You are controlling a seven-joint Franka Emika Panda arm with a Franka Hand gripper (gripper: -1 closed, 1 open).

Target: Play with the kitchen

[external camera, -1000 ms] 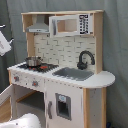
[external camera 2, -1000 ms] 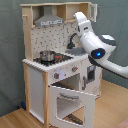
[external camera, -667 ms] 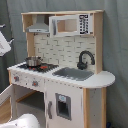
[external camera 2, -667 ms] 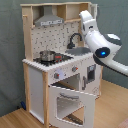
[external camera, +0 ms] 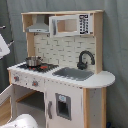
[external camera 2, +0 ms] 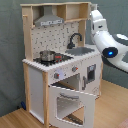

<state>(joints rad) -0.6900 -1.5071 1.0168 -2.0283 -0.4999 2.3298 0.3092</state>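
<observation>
1. Second exterior view gave us the kitchen [external camera 2: 60, 70] standing on the wood floor, its oven door [external camera 2: 72, 102] hanging open and a small pot [external camera 2: 47, 54] on the hob [external camera 2: 52, 58].
2. We saw the arm [external camera 2: 107, 42] reach up beside the top shelf; its pincer was hidden, so we could not tell its state.
3. We judged this an approach, perhaps; next came choosing a part to handle.

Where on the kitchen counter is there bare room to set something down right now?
The rounded white counter end beyond the sink is bare. The sink basin itself looks empty, below the black faucet. The hob is partly taken: a small pot sits on it. In the second exterior view, the open oven door blocks the front.
</observation>
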